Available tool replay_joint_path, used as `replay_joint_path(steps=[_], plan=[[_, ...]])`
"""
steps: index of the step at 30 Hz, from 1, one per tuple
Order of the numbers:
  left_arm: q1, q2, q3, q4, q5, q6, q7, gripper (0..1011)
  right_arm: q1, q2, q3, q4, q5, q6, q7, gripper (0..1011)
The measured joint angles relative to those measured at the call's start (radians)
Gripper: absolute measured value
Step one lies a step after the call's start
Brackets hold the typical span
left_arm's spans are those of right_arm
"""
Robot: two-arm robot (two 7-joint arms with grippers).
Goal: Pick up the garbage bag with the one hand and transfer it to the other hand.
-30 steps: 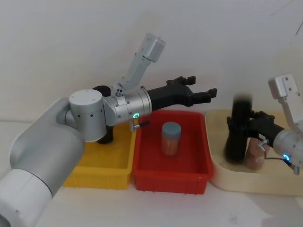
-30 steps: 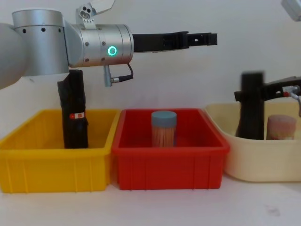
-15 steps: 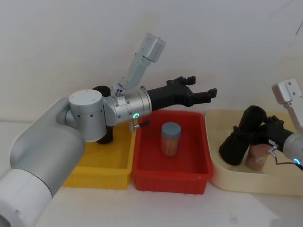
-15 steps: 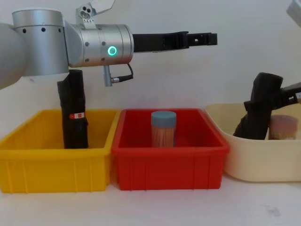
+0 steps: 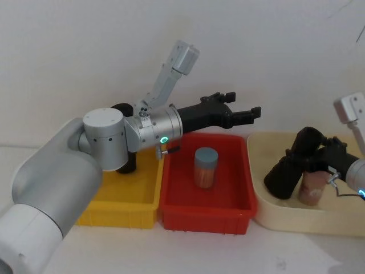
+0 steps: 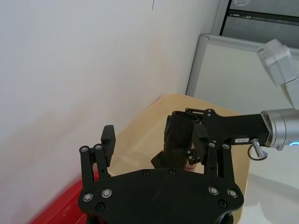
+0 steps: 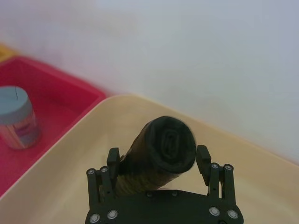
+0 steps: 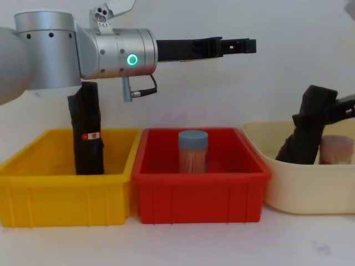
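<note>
The right gripper point(image 5: 319, 153), a black two-finger claw on the silver arm with the blue ring light, is open around the garbage bag point(image 5: 292, 165), a plain black, slightly glossy roll of plastic, near its upper end. The roll leans tilted in the cream oval tub point(image 5: 268, 211) at the right, just beside a pinkish jar point(image 5: 312, 188). It looks light and fairly stiff but slick (a grip across the middle would probably hold better). The left gripper point(image 5: 242, 112), slim and black on the green-ringed arm, hangs spread above the far edge of the red plastic bin point(image 5: 205, 220), well apart from the roll.
</note>
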Motion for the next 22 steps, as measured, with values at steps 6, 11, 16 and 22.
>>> replay_joint_path(steps=[6, 11, 16, 22], plan=[[0.000, 0.000, 0.000, 0.000, 0.000, 0.000, 0.000, 1001, -0.024, -0.001, 0.041, -0.043, 0.028, -0.006, -0.009, 999], [0.000, 0.000, 0.000, 0.000, 0.000, 0.000, 0.000, 1001, -0.040, 0.001, 0.067, -0.072, 0.044, -0.004, -0.013, 999], [0.000, 0.000, 0.000, 0.000, 0.000, 0.000, 0.000, 1001, -0.053, 0.003, 0.087, -0.096, 0.058, -0.001, -0.016, 999], [0.000, 0.000, 0.000, 0.000, 0.000, 0.000, 0.000, 1001, -0.062, 0.004, 0.101, -0.112, 0.067, 0.002, -0.017, 999]])
